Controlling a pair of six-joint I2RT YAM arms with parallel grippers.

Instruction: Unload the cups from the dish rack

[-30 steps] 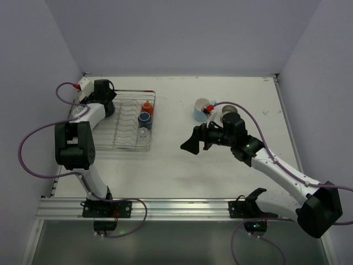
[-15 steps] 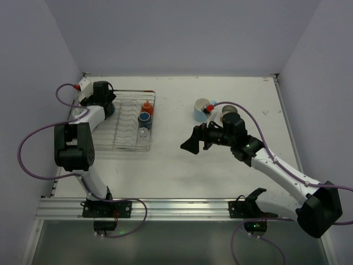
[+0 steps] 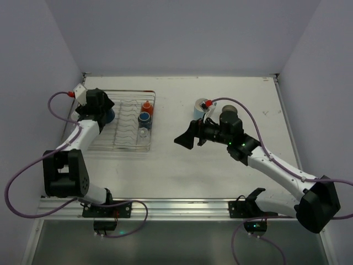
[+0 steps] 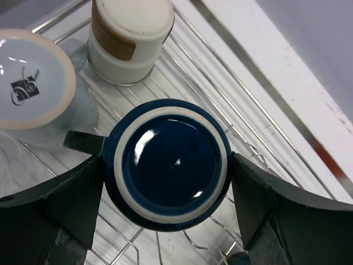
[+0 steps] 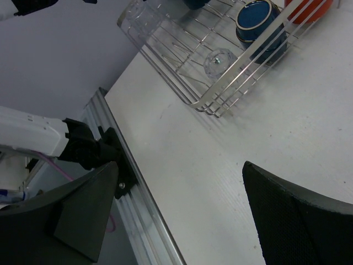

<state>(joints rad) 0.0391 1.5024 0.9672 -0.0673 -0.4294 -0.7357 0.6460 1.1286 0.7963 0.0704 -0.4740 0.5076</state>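
Note:
In the left wrist view an upside-down navy cup (image 4: 171, 163) is held up above the dish rack (image 4: 259, 138), and my left gripper (image 3: 103, 112) is shut on it, one finger (image 4: 77, 193) against each side. Beside it stand a cream cup (image 4: 129, 38) and a pale upturned cup (image 4: 33, 83). The top view shows the wire dish rack (image 3: 126, 139) with an orange cup (image 3: 146, 106), a blue cup (image 3: 144, 117) and a clear glass (image 3: 143, 132). My right gripper (image 3: 185, 138) hangs open over the bare table, right of the rack.
A light blue cup (image 3: 199, 108) stands on the table behind the right arm, with a dark metallic tumbler (image 3: 228, 113) beside it. Walls close in the left, back and right. The aluminium rail (image 5: 132, 204) runs along the near edge.
My left gripper has closed from wide open onto the navy cup, and the left arm's elbow has dropped toward the near edge. The right gripper has shifted slightly left toward the rack.

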